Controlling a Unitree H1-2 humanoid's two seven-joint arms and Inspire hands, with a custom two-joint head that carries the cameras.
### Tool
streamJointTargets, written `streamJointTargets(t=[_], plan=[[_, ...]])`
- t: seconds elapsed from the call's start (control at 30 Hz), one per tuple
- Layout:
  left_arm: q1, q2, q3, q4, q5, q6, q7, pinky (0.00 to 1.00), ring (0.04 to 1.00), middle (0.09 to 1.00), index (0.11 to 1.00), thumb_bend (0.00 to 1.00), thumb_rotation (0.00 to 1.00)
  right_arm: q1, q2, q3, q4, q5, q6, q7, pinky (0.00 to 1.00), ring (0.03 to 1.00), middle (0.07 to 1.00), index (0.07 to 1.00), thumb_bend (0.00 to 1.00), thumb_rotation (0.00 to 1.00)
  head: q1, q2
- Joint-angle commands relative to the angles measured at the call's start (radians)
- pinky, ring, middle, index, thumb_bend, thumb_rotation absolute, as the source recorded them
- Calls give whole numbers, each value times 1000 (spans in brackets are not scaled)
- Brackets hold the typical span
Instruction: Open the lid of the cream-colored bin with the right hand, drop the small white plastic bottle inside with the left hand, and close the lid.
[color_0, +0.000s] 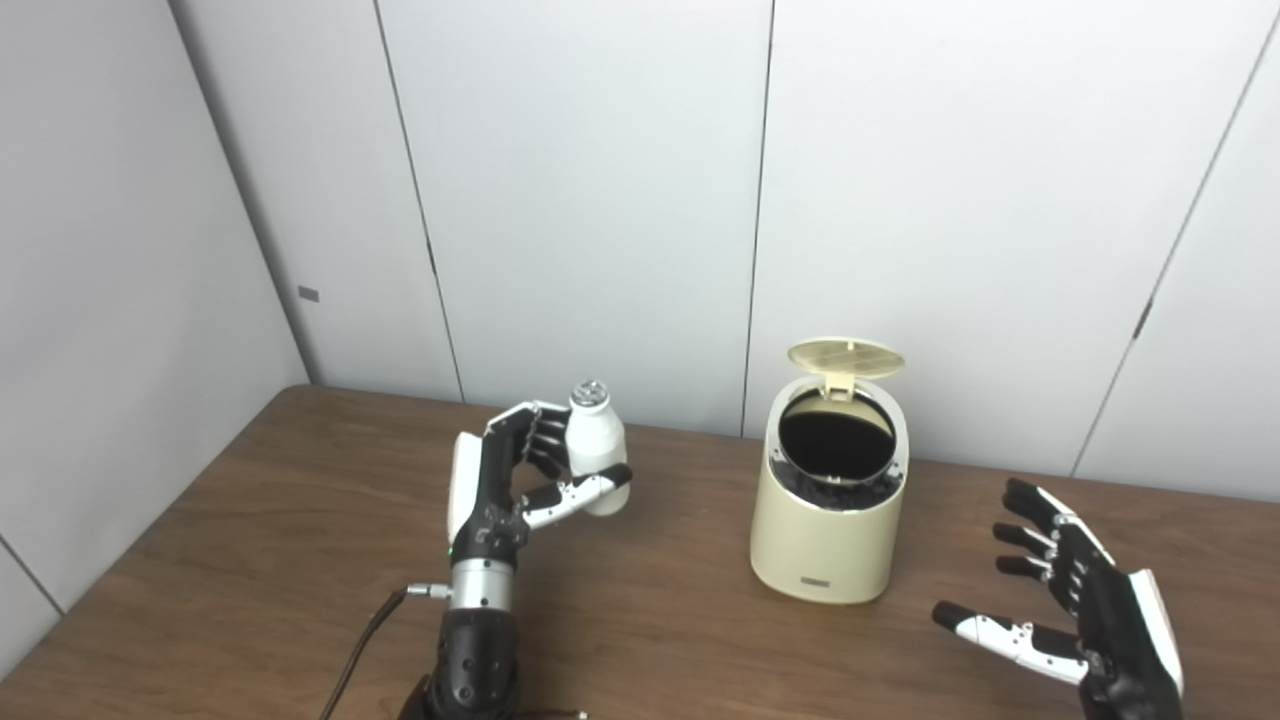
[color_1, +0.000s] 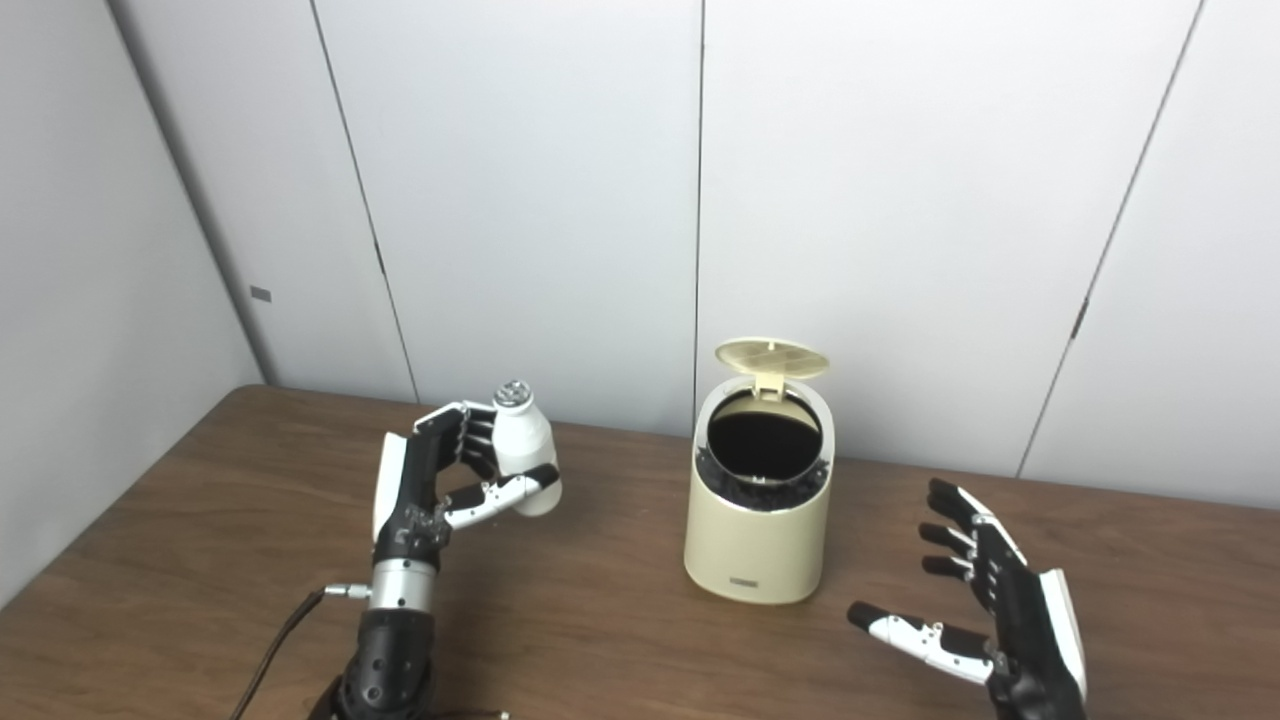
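We are looking at the cream-colored bin (color_0: 828, 520) standing on the counter (color_0: 300, 520), and its lid (color_0: 845, 358) is already tipped up on its hinge at the twelve o'clock side, leaving the dark mouth wide open. So the first step appears done. The small white plastic bottle (color_0: 596, 450) is not inside yet: it is sitting upright in our left hand (color_0: 525, 470), off at the bin's nine o'clock, well apart from the rim and lifted clear of the counter. We are pinching it between the thumb across its lower front and the fingers curled behind it, silver cap pointing up.

Our right hand (color_0: 1065, 600) is hanging at the bin's four o'clock, fingers spread and holding nothing, near the bin but not touching it. By our reckoning we are roughly a third of the way through: the bottle needs carrying across over the opening and releasing, and then the lid needs pressing back down.

Moving outward, the counter is a dark brown wood-grain top, and a thin cable (color_0: 365, 640) is trailing along it beside our left forearm. Behind, at twelve o'clock, pale grey wall panels (color_0: 600, 200) with dark vertical seams are closing off the room, and another plain panel is angling in from nine o'clock to form a corner. A small grey tag (color_0: 308, 294) is showing low on that wall.
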Motion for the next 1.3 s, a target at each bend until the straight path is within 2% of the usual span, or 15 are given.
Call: streamJointTargets(t=[0.0,0.13,0.37,0.57,0.77,0.9,1.0,1.27], plan=[[-50,-9,-10,-62,-19,-19,-30,380,431,480,492,506,0,-36,2,1,-12,-6,-54,-17,675,776,845,830,805,127,-13,-5],[-73,-37,-36,-106,-17,-13,-69,373,439,485,482,506,0,-34,7,6,4,-13,-67,-22,679,776,847,832,789,96,-38,-16],[-115,-63,-57,-99,-35,-34,-119,372,434,487,489,504,0,-36,10,12,30,-36,-89,-31,668,766,843,833,767,101,-68,-25],[-145,-97,-68,-75,-47,-64,-123,353,433,485,488,504,0,-38,17,14,40,-44,-90,-42,665,771,844,830,758,96,-79,-32],[-170,-126,-76,-29,-77,-116,-141,354,435,483,491,504,0,-35,27,18,38,-50,-86,-50,672,775,846,832,766,106,-99,-37],[-193,-143,-81,8,-62,-151,-132,363,435,477,504,504,0,-35,33,19,34,-53,-82,-55,687,783,851,833,763,114,-108,-40],[-206,-150,-80,40,-71,-184,-134,366,431,469,513,503,0,-36,38,20,43,-57,-97,-64,681,776,844,827,760,105,-111,-45],[-233,-151,-91,107,-69,-216,-116,364,433,466,513,503,0,-40,49,24,56,-60,-114,-78,691,779,841,828,753,98,-135,-52]])
